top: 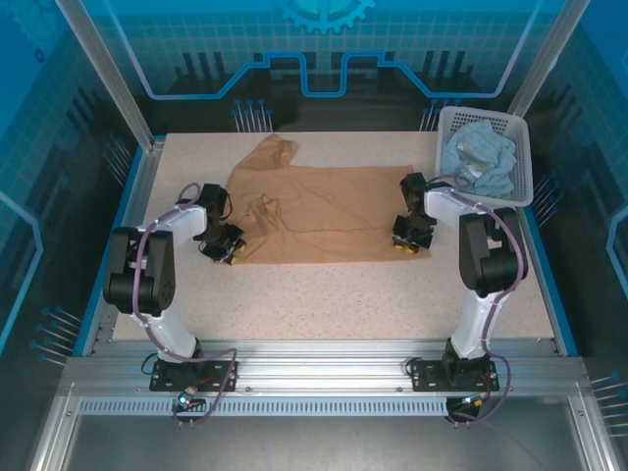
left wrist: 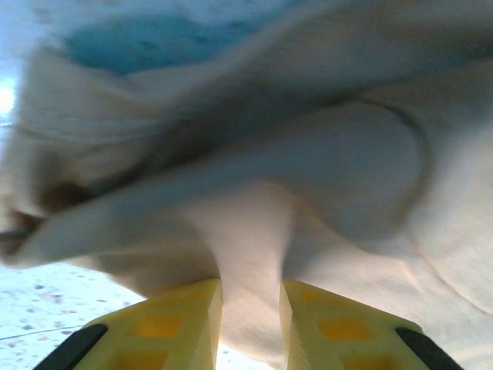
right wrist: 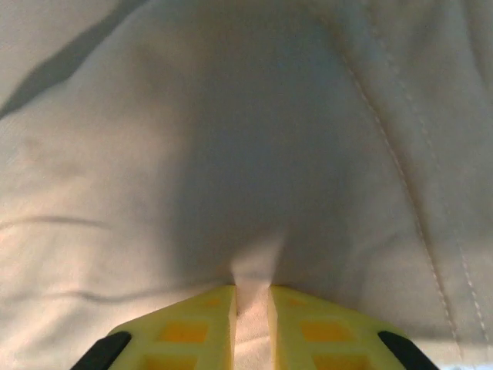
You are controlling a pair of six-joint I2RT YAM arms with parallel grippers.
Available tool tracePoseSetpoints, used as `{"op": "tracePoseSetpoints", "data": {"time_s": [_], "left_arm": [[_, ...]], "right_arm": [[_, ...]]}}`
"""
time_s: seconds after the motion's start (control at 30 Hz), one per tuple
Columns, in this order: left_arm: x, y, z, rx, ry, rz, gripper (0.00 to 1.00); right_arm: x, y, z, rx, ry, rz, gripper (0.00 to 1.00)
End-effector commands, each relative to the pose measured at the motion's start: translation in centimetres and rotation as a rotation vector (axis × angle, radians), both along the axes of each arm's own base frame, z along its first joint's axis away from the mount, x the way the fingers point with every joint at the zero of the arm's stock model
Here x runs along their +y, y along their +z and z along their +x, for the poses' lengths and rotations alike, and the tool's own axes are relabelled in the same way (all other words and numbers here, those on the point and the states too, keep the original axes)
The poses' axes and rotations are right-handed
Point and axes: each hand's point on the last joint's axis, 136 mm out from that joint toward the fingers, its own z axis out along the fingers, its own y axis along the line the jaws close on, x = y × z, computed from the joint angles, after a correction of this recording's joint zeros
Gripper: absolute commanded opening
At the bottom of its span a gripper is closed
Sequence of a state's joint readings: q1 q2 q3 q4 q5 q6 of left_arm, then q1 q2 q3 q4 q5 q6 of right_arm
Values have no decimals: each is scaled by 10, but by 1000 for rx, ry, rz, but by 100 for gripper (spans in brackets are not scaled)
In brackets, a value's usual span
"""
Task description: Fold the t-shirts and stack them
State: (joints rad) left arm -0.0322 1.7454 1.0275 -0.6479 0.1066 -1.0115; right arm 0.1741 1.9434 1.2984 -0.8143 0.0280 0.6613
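The two arms are bolted at the near edge of the table [top: 343, 304], and bare speckled tabletop lies between their bases and the cloth. Both arms reach forward and bend down to the near hem of the tan t-shirt [top: 324, 211].

The left gripper [top: 232, 257] sits at the shirt's near left corner. In the left wrist view its yellow fingers [left wrist: 185, 316] are part open over the tan cloth, with fabric and a bit of tabletop seen through the narrow gap between them. More cloth bunches and hangs in folds just beyond.

The right gripper [top: 402, 245] sits at the near right corner. In the right wrist view its fingers [right wrist: 192, 324] are slightly open over the same shirt, and a stitched seam runs across the cloth to the right.

The tan shirt lies mostly flat across the middle of the table, wrinkled near the left gripper, with one part reaching toward the far edge.

At the far right corner stands a white basket [top: 481, 112], and the pale blue t-shirt [top: 478, 157] lies crumpled inside it, well apart from both grippers.
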Motion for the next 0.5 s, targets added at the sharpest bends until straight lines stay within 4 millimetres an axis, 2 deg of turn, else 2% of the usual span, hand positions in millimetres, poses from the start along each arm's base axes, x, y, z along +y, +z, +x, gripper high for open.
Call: {"op": "tracePoseSetpoints", "data": {"time_s": [0.0, 0.23, 0.33, 0.4, 0.47], "left_arm": [[20, -14, -42, 132, 111, 75, 25], [34, -13, -100, 216, 174, 109, 24], [44, -4, -117, 229, 198, 130, 24], [51, 14, -107, 159, 171, 165, 28], [50, 40, -78, 35, 99, 182, 33]], "right_arm": [[4, -8, -16, 101, 39, -51, 22], [17, -10, -76, 207, 55, -64, 26], [23, -4, -97, 200, 67, -66, 29], [29, 7, -99, 143, 84, -55, 36], [39, 24, -89, 51, 121, -36, 41]]}}
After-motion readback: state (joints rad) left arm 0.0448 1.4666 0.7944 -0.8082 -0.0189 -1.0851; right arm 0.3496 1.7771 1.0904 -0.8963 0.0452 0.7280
